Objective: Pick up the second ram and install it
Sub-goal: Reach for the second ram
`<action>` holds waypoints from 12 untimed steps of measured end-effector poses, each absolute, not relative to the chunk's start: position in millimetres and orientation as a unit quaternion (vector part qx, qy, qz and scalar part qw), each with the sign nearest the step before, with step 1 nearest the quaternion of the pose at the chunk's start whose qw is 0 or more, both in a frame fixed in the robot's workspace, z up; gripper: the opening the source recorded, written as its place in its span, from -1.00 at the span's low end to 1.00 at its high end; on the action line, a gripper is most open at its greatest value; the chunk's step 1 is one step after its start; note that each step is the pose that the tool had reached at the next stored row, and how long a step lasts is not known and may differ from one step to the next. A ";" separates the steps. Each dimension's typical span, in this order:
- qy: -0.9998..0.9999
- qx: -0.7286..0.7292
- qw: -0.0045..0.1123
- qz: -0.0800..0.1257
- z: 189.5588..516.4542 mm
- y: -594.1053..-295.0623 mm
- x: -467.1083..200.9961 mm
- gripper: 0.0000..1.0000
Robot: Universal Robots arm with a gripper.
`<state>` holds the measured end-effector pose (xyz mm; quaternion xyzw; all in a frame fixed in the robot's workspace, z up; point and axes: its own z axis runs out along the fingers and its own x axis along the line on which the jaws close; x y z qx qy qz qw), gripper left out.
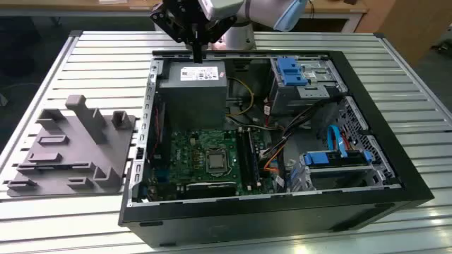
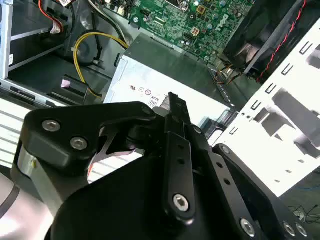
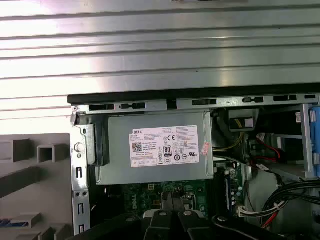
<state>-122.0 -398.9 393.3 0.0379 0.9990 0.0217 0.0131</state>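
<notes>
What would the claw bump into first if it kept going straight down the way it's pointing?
Most likely the grey power supply box: the claw hangs pointing down over its labelled top. Depth is unclear, so it might only catch the box's far edge.

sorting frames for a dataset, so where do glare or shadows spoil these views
In the first wrist view the slatted table glares near white in bands; in the second wrist view the metal panel by the claw is blown white and the claw itself dark; in the exterior view light is even, with the case interior shadowed.
</notes>
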 end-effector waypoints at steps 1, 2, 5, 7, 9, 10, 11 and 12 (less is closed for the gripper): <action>0.999 0.038 0.013 0.022 393.3 -398.9 -122.0 -0.80; 0.999 0.038 0.013 0.022 393.3 -399.0 -122.0 -0.80; 0.999 0.038 0.013 0.022 393.3 -398.9 -121.9 -0.80; 0.999 0.038 0.013 0.022 393.3 -398.9 -122.0 -0.80; 0.999 0.038 0.013 0.022 393.3 -398.9 -122.0 -0.80; 0.999 0.038 0.013 0.022 393.3 -398.9 -122.0 -0.80; 0.999 0.038 0.013 0.022 393.3 -398.9 -122.1 -0.80; 0.999 0.038 0.013 0.022 393.2 -398.9 -122.4 -0.80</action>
